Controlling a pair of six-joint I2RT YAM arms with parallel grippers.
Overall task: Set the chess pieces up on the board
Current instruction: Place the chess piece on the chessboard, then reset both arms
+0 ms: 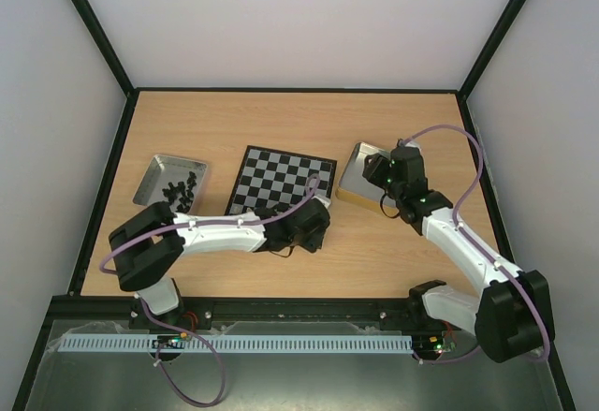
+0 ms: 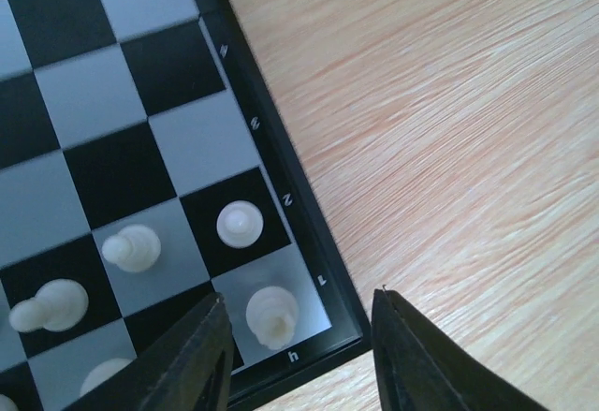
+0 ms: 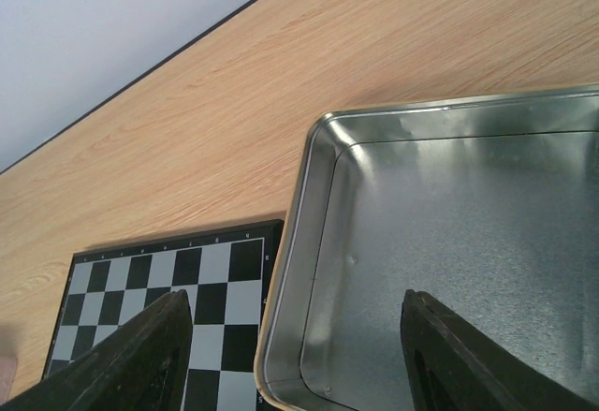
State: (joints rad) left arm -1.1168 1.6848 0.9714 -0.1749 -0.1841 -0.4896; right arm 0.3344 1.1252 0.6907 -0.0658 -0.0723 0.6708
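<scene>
You had the left gripper (image 2: 299,341) spread open astride the small cream-white chess piece (image 2: 271,315) at lower centre, seemingly so it stood undisturbed.

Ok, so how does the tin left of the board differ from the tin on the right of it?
The left tin holds a cluster of black pieces; the right tin shows only bare metal where visible. The left tin lies uncovered; the right tin sits partly under the right gripper. Both are shallow, silvery and rectangular, flanking the board.
</scene>
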